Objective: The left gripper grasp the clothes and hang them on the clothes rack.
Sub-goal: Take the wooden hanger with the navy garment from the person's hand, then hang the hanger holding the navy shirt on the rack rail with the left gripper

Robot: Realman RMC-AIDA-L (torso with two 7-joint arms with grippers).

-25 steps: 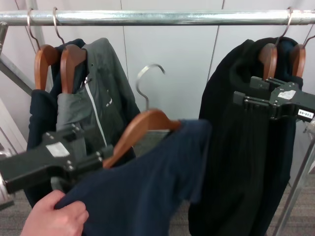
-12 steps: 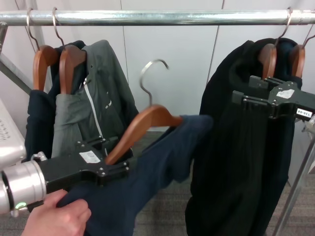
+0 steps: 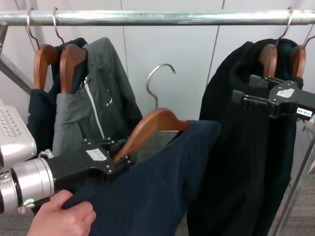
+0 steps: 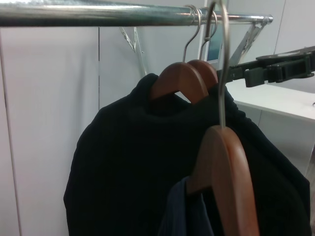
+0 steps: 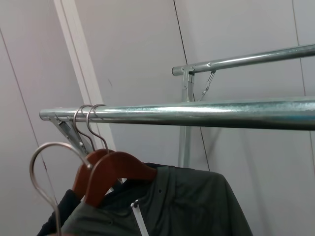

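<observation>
Left claw [image 3: 119,164] clamping clothes [image 3: 162,187], below clothes rack [image 3: 162,17]

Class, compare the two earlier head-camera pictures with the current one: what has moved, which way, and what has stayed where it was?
The left gripper, jaws clamped on the brown wooden hanger carrying the navy blue clothes, has carried it rightward and slightly down; its silver wire hook remains below the shiny silver clothes rack. A person's hand still touches the garment. The right gripper, grey zip jacket and long black garments stayed put.
</observation>
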